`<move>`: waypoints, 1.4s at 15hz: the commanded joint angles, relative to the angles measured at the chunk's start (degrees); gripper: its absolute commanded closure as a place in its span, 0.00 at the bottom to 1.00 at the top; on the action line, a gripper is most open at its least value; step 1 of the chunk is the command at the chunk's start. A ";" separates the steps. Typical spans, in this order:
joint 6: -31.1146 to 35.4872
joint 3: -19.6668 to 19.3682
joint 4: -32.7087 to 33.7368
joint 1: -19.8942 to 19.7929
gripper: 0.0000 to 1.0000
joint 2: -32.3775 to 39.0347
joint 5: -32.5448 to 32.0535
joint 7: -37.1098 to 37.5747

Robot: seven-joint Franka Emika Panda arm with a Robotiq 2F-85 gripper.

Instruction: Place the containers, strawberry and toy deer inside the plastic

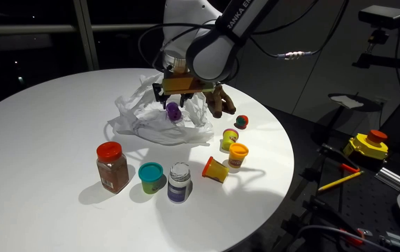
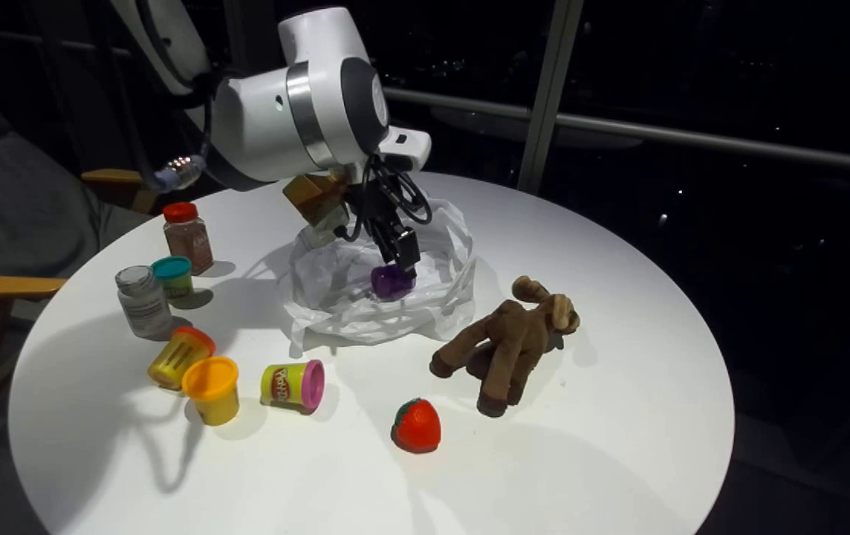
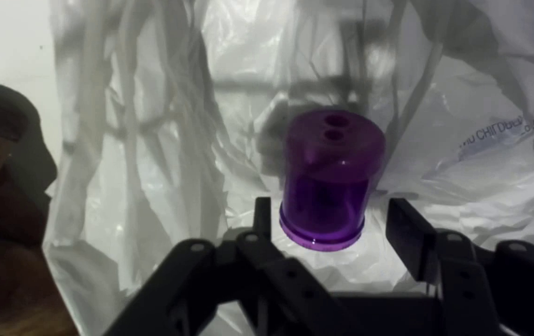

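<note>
A white plastic bag lies open on the round table. A purple container is inside it and shows in both exterior views. My gripper is open and low over the bag, its fingers on either side of the purple container, apart from it. The brown toy deer lies beside the bag. A red strawberry with a green top sits near the deer. Tubs with an orange lid, a pink lid, a red lid and a teal lid are on the table.
A red-capped spice jar and a white bottle stand near the teal-lidded tub. The pink-lidded and red-lidded tubs lie on their sides. The bag's crumpled walls rise around the gripper. The table's round edge runs beyond the deer.
</note>
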 commanded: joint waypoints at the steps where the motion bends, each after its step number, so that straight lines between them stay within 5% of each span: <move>1: 0.03 -2.69 -6.01 1.75 0.01 -8.25 4.17 -4.10; 5: -1.03 -4.98 -16.79 3.03 0.00 -20.07 4.77 -3.93; 15: -6.11 -2.55 -49.45 -4.94 0.00 -47.08 -0.27 -4.73; 21: 4.57 0.36 -55.51 -12.62 0.00 -43.19 4.26 -9.11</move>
